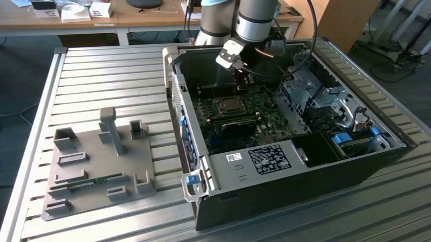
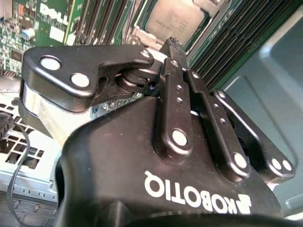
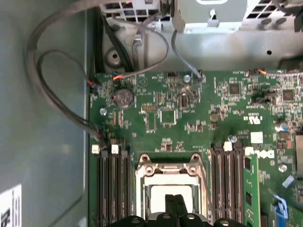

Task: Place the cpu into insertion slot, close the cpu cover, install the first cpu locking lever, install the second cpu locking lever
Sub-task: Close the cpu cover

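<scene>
Silvery metal faces up where the cpu lies flat in the slot on the green board, at the centre of the exterior view inside an open black case. The chip is square, so it has no long axis. Its edges run parallel to the dark memory slots flanking it on both sides. In the first wrist view the cover lies flat over it as a silver frame, and the chip's pale top shows through the window. How the locking levers stand cannot be told.

From the upper centre of the exterior view the arm reaches down into the case. The gripper hangs just above the socket, with its fingers pressed together and nothing seen between them. In the second wrist view the joined tips point toward the chip.

The case rests on a slatted metal table. A grey fixture plate stands well apart, toward the exterior view's left.
</scene>
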Robot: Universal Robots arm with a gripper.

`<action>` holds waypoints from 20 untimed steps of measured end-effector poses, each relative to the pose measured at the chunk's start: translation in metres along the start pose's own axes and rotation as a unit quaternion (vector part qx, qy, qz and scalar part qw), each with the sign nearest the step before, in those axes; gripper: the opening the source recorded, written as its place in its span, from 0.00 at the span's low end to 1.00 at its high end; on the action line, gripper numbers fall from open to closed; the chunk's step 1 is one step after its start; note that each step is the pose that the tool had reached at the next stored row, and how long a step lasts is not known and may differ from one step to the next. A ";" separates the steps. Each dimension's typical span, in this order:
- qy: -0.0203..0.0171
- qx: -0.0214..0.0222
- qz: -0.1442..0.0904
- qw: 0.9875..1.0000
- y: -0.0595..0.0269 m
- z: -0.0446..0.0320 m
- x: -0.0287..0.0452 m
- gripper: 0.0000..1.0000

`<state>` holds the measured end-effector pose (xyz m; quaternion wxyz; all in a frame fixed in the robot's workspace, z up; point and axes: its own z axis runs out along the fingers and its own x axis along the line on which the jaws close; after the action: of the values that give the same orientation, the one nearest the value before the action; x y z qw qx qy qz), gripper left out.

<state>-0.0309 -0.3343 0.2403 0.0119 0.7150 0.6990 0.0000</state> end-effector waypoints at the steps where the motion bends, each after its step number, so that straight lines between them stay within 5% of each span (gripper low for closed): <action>1: 0.000 0.000 0.000 1.000 -0.0014 0.0000 0.0000 0.11; 20: 0.000 -0.001 0.000 1.000 -0.0105 0.0047 -0.0002 0.11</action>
<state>-0.0413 -0.3344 0.2354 0.0126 0.7149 0.6991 0.0006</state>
